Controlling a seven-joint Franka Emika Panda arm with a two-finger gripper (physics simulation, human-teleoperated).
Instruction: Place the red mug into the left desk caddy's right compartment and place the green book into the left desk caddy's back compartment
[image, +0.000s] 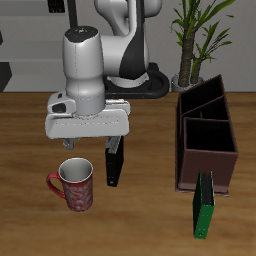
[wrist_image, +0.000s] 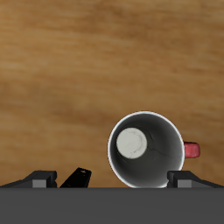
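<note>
wood table (image: 30, 140) | potted plant (image: 200, 35) behind (dim room) | jaws spread above red mug (image: 76, 184)

- One red patterned handled mug (image: 76, 185)
- One thin dark green book (image: 203, 205)
- One black book (image: 114, 166)
- One maroon-brown partitioned desk caddy (image: 206, 150) — three pockets showing
- One potted plant (image: 196, 38)

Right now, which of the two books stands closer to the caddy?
The green book, standing just in front of the left desk caddy. The black book stands apart, beside the red mug.
</note>
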